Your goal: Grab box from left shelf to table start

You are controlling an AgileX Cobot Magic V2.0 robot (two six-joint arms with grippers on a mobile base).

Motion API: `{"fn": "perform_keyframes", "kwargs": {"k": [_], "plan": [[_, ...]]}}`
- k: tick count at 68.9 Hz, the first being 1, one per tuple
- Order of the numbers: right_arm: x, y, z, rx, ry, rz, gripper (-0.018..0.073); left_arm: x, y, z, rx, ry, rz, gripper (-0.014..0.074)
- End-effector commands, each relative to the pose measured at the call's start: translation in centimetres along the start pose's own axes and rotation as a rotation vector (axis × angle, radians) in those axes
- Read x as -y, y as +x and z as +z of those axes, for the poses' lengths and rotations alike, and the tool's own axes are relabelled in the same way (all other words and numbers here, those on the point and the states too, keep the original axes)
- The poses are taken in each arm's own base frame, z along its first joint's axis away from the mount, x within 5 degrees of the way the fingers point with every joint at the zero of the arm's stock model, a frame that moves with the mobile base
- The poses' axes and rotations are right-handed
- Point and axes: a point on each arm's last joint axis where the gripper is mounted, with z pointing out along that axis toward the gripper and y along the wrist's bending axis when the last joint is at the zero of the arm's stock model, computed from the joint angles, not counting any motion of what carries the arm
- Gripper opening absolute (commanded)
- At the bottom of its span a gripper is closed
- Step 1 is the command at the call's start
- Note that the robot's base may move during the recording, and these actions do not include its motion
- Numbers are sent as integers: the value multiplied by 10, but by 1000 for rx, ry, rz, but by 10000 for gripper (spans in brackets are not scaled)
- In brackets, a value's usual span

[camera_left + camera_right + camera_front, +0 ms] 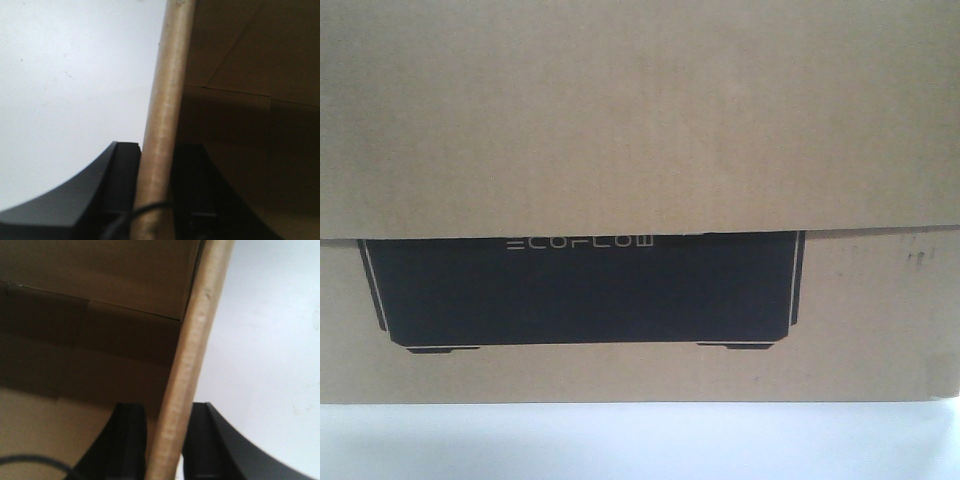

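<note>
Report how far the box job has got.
Done: the large brown cardboard box sits on the plain white table. In hand: the left gripper and right gripper each straddle a box wall. Left: let go.

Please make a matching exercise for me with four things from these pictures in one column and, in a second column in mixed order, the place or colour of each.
Things:
1. box
2. table
3. left end effector
4. right end effector

Places or colours:
A. pale, plain surface under the box
B. its black fingers stand on both sides of a cardboard wall, box inside to the left of that wall in its wrist view
C. brown cardboard with a black printed panel
D. its black fingers stand on both sides of a cardboard wall, box inside to the right of that wall in its wrist view

Pairs: 1-C, 2-A, 3-D, 4-B
</note>
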Motion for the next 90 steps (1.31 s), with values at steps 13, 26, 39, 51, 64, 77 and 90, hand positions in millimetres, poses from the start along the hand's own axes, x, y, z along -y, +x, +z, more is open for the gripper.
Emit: {"fn": "perform_keyframes", "kwargs": {"k": [13,26,39,51,64,77,90], "plan": [[-4,-16,-14,150,-18,-7,350,21,-9,-18,86,140,16,-36],[-4,-15,-15,141,-12,-14,491,21,-8,-18,78,142,12,354],[-2,-15,-17,139,7,-30,489,21,-8,-18,73,141,13,565],[-2,-15,-22,145,20,-43,489,21,-6,-18,51,137,14,565],[-1,-14,-30,160,43,-58,489,19,-13,-28,51,113,38,565],[2,-13,-40,163,86,-73,489,15,-25,-45,64,62,77,565],[1,-11,-56,190,91,-72,489,12,-31,-65,90,30,96,565]]}}
